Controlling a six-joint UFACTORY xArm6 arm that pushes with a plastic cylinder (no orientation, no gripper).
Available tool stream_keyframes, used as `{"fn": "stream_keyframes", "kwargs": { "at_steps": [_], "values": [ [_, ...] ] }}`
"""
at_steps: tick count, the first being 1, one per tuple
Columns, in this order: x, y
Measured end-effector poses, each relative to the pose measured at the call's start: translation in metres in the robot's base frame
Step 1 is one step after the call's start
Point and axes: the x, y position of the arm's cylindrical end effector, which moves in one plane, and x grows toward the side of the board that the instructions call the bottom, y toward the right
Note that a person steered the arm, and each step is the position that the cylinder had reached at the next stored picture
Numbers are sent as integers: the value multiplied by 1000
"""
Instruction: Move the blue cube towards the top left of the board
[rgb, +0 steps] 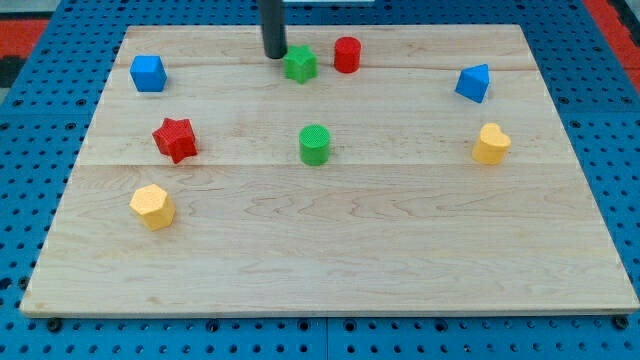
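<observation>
The blue cube (148, 73) sits near the board's top left corner. My tip (274, 55) rests on the board at the view's top centre, far to the right of the blue cube and just left of a green star-shaped block (300, 64). The rod rises out of the view's top edge.
A red cylinder (347, 54) stands right of the green star. A red star (175, 139) and a yellow hexagonal block (152, 206) lie at the left. A green cylinder (314, 144) is in the middle. A blue wedge-like block (473, 83) and a yellow heart-like block (490, 144) lie at the right. The wooden board (330, 270) lies on blue pegboard.
</observation>
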Motion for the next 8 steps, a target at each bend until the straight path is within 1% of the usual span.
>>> {"fn": "stream_keyframes", "kwargs": {
  "at_steps": [1, 2, 3, 4, 5, 6, 8],
  "values": [
    [59, -20],
    [111, -67],
    [94, -159],
    [51, -173],
    [36, -156],
    [13, -156],
    [10, -156]
  ]
}}
